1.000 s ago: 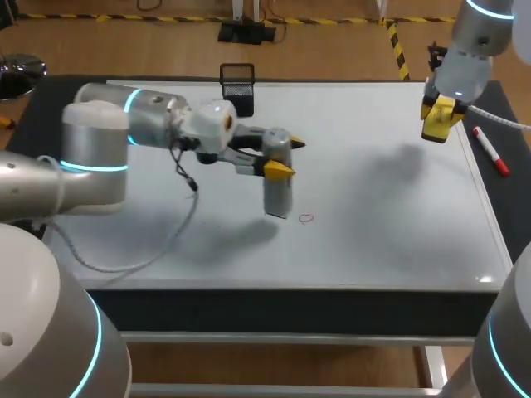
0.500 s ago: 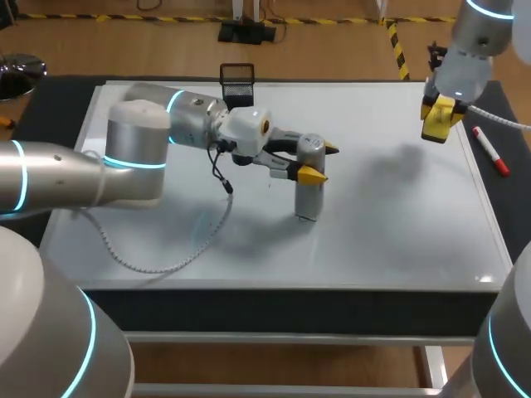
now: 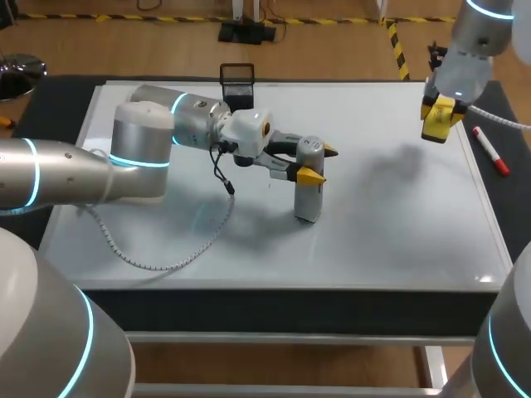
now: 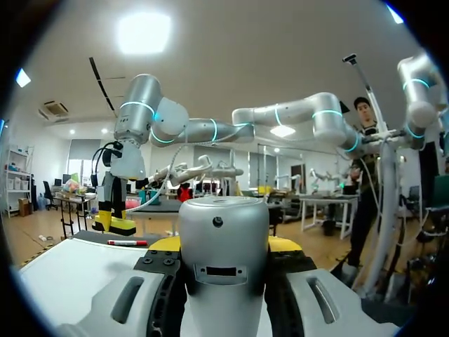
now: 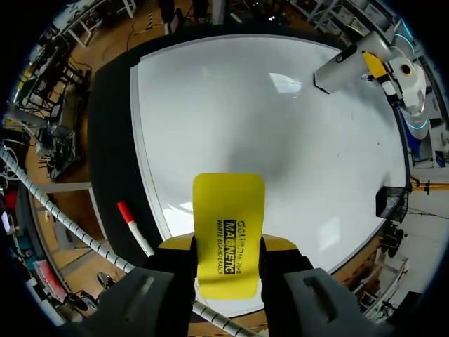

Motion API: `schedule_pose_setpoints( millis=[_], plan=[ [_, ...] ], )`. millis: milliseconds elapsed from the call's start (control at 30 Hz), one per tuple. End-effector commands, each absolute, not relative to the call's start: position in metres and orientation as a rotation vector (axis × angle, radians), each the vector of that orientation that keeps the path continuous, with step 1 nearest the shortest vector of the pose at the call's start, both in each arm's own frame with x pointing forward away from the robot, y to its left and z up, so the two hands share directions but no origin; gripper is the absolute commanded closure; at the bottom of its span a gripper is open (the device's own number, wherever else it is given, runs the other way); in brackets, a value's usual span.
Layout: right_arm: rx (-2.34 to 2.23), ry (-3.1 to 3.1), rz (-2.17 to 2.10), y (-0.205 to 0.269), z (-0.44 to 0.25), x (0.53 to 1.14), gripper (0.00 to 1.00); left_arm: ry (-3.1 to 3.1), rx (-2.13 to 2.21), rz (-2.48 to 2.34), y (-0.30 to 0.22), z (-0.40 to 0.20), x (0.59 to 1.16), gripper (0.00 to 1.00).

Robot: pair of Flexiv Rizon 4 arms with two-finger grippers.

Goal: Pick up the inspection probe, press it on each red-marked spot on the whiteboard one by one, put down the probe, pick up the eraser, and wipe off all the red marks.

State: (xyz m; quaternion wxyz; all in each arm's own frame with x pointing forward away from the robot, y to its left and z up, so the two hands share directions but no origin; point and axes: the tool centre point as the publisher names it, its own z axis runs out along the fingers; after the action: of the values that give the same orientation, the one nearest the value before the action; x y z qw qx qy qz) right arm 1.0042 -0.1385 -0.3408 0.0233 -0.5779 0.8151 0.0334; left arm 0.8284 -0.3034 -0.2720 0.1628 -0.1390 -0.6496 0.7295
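Left gripper (image 3: 314, 162) clamped on upright probe (image 3: 309, 197) near whiteboard (image 3: 398, 240) centre, right gripper (image 3: 438, 112) clasping yellow eraser (image 5: 229, 225) at board's 2 o'clock

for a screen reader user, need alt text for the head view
The left end effector grips a silver probe standing upright on the whiteboard near its middle. The right end effector holds a yellow eraser above the board's far right corner.

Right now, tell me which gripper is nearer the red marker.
Right. The right gripper, holding the eraser, hangs beside the marker; the left gripper, holding the probe, is much farther off.
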Motion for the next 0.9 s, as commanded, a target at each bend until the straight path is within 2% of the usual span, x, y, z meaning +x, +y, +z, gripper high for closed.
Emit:
schedule_pose_setpoints(
  millis=[33, 700, 900],
  plan=[
    [-1.794, 2.523, 0.101, -0.139, -0.340, 1.005, 1.00, -1.849, -0.399, 2.073, -0.304, -0.273, 0.830, 1.00],
    [-1.794, 2.523, 0.101, -0.139, -0.340, 1.005, 1.00, -1.857, -0.406, 2.059, -0.304, -0.276, 0.826, 1.00],
    [-1.794, 2.523, 0.101, -0.139, -0.340, 1.005, 1.00, -1.888, -0.371, 2.063, -0.289, -0.266, 0.833, 1.00]
  ],
)
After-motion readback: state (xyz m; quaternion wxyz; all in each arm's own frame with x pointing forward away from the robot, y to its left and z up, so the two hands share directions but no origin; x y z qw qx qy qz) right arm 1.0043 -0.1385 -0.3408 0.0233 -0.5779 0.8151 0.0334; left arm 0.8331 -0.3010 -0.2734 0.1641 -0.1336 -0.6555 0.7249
